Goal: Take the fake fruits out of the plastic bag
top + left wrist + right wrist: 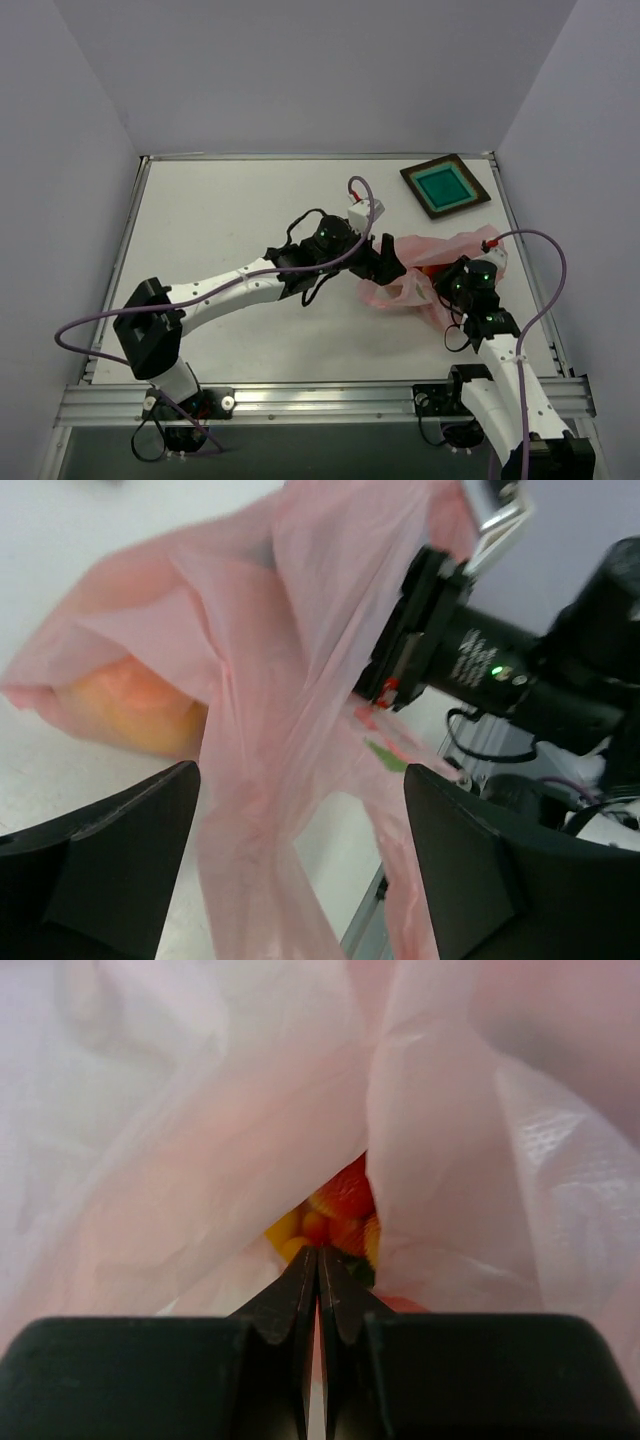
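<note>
Right wrist view: right gripper (318, 1260) clenched, seemingly pinching film of the plastic bag (200, 1160).
Just beyond: fake fruits (340, 1210) clustered inside the bag's folds.
Left gripper (300, 780): jaws released, straddling loose bag film.
Progress: no fruit seen outside; removal apparently all left.

White table (230, 225) with pink plastic bag (395, 293) and dark teal-centred tray (446, 185).

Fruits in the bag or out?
In. Right wrist view shows red and orange fruits deep between folds of the pink bag; left wrist view shows a yellow-orange one through the film.
</note>
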`<state>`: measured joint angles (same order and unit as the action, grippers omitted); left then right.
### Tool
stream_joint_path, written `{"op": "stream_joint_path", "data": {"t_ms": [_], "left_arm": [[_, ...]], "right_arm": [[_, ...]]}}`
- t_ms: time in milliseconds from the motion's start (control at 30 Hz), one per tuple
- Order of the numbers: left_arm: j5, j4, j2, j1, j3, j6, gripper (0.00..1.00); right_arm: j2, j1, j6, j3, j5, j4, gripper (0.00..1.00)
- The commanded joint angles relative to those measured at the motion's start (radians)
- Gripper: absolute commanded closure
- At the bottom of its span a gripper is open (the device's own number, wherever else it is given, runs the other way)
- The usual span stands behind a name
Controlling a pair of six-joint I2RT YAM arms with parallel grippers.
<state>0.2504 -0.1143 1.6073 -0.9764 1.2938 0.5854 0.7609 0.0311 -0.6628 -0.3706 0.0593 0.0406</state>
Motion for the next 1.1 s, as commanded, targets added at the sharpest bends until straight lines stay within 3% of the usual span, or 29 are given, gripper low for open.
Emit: {"op": "stream_joint_path", "data": {"t_ms": [0, 67, 167, 333, 533, 567, 600, 633, 700, 733, 900, 1067], "left_arm": [[0.078, -0.076, 0.005, -0.022, -0.04, 0.079, 0.18], [0.087, -0.129, 0.011, -0.042, -0.067, 0.088, 0.04], [0.104, -0.137, 0.066, -0.044, -0.036, 0.093, 0.06], [0.023, -0.062, 0.15, -0.062, 0.021, 0.054, 0.06], [-0.043, -0.096, 0.243, -0.07, 0.062, 0.067, 0.06], [-0.063, -0.114, 0.25, -0.07, 0.059, 0.067, 0.0], [-0.082, -0.123, 0.265, -0.07, 0.058, 0.064, 0.16], [-0.121, -0.128, 0.272, -0.07, 0.056, 0.059, 0.57], [-0.163, -0.111, 0.281, -0.07, 0.053, 0.036, 0.88], [-0.195, -0.099, 0.283, -0.07, 0.05, 0.028, 0.97], [-0.226, -0.088, 0.235, -0.07, -0.025, -0.005, 0.98], [-0.215, -0.062, 0.194, -0.071, -0.048, -0.025, 0.98]], "right_arm": [[-0.098, 0.007, -0.015, 0.042, 0.105, -0.01, 1.0], [-0.129, 0.006, -0.024, 0.061, 0.146, -0.019, 1.0], [-0.149, 0.01, -0.037, 0.071, 0.171, -0.036, 1.0], [-0.135, 0.021, -0.034, 0.059, 0.177, -0.071, 0.99], [-0.129, 0.039, -0.031, 0.049, 0.171, -0.076, 0.99], [-0.132, 0.039, -0.029, 0.044, 0.151, -0.084, 0.99], [-0.135, 0.039, -0.04, 0.039, 0.13, -0.099, 0.99], [-0.138, 0.039, -0.052, 0.032, 0.101, -0.11, 0.99], [-0.144, 0.039, -0.113, 0.03, -0.018, -0.123, 1.0], [-0.138, 0.038, -0.132, 0.033, -0.054, -0.123, 1.0], [-0.008, 0.006, -0.167, -0.005, -0.304, -0.111, 1.0], [0.038, -0.143, -0.123, -0.053, -0.394, -0.087, 1.0]]}}
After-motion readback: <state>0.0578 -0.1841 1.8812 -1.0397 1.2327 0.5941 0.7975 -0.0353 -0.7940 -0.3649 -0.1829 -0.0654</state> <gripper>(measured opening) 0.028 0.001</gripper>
